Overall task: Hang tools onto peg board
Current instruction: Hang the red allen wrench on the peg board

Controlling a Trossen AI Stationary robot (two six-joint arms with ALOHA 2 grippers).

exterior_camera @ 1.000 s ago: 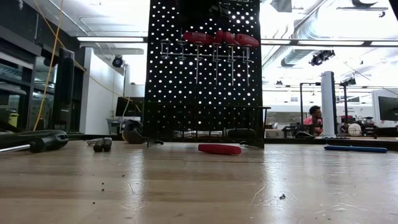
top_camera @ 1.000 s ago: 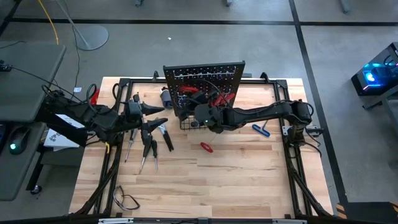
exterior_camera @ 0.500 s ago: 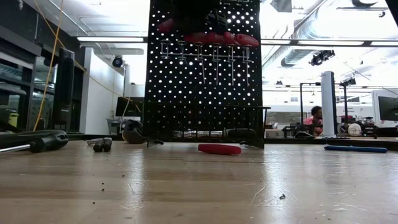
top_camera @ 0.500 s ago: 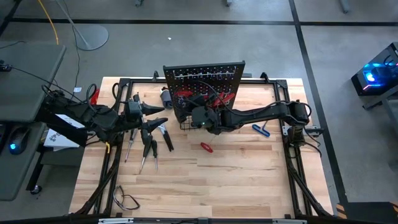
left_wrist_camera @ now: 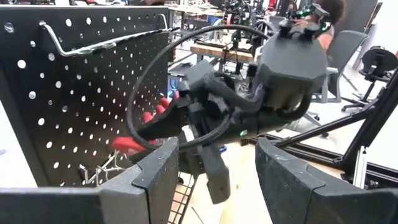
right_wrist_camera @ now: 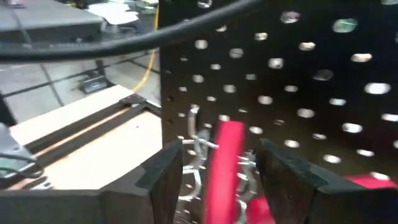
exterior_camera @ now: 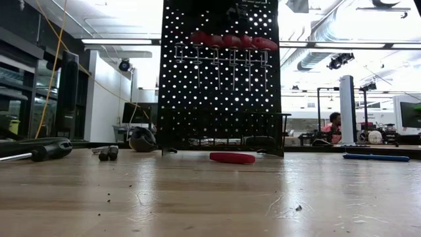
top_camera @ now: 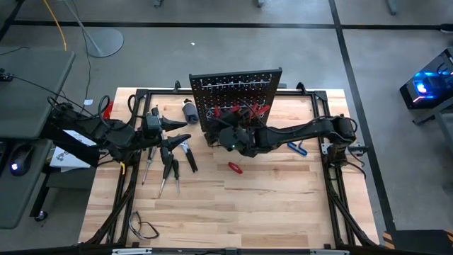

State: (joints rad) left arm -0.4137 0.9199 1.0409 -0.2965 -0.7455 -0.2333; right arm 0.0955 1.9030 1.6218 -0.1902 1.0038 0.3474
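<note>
We see a pale wood table (top_camera: 269, 205) framed by black metal rails, standing on a grey floor crossed by dark lines. The peg board (top_camera: 236, 88) stands upright near the table's far edge, with a wire basket (top_camera: 216, 139) at its base. In the low view, a row of red screwdrivers (exterior_camera: 233, 41) hangs from hooks high on the board, shafts pointing down.

The right gripper (top_camera: 221, 133) sits just in front of the board's lower part. In its wrist view its jaws are apart, with a red handle (right_wrist_camera: 225, 158) showing between them, close to the board; we cannot tell whether the fingers touch it. The left gripper (top_camera: 185, 130) hangs over the table's left part, left of the board, jaws apart and holding nothing, pointed at the right arm.

On the wood lie 1 red screwdriver (top_camera: 234, 167) in front of the board, a blue T-tool (top_camera: 296, 147) to its right, and a cluster of black-handled tools (top_camera: 170, 161) under the left arm. A black cable loop (top_camera: 144, 228) lies near the front left corner.

Beyond the table, the low view shows a bright workshop with ceiling lights, benches and a seated person (exterior_camera: 334, 126) far off. A desk (top_camera: 32, 92) stands left of the table, and a blue-lit device (top_camera: 427, 83) on the right.
</note>
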